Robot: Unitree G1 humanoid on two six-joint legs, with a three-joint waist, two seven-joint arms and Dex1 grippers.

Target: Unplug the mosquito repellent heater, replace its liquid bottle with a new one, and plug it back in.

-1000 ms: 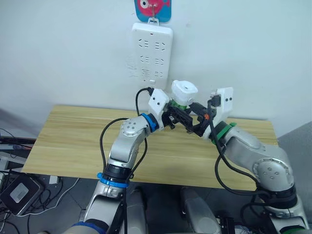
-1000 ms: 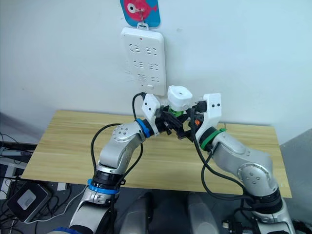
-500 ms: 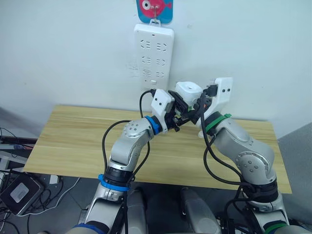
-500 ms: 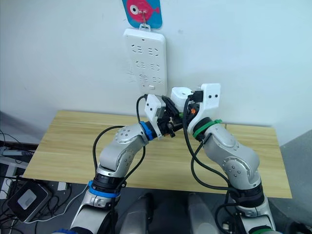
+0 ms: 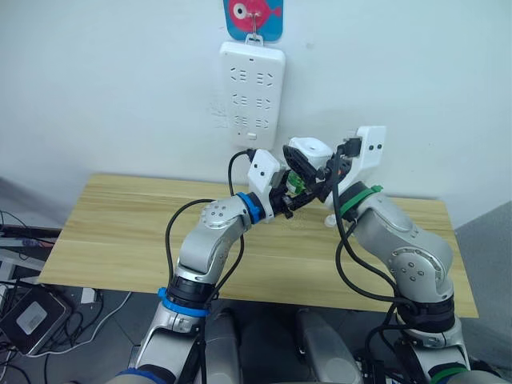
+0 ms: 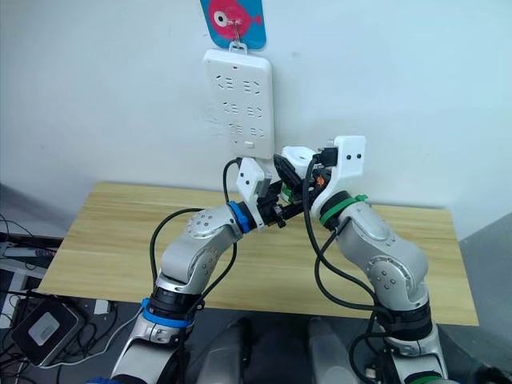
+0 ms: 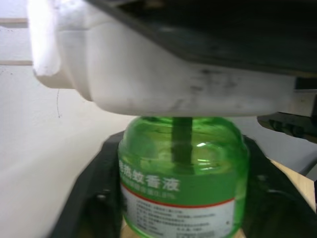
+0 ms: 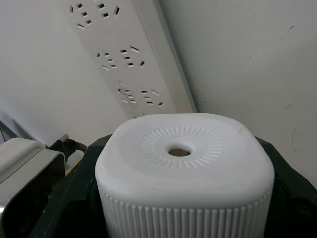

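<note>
Wooden counter [image 5: 112,232] against a white wall. White power strip [image 5: 253,96] hangs on the wall from a hook on a blue plaque with a pink fish [image 5: 254,16] (sockets all free in the eye views). Both arms are raised above the counter and meet just below and to the right of the strip.

Right gripper [image 5: 308,164] is clamped around the mosquito repellent heater [image 5: 312,150], black fingers on either side of its ribbed white body; the right wrist view shows the heater's face [image 8: 184,158] with the round vent hole in a ring of fine ridges, the strip behind it.

Left gripper [image 5: 290,190] is opening around the green liquid bottle [image 7: 182,173], just under the heater. In the left wrist view the bottle's neck meets the heater's underside and a dark wick runs up inside; label with a red line and Chinese text. Can't tell whether it is screwed in or loose.

Heater and bottle sit in the air between the two grippers, off the counter, not in the strip.
</note>
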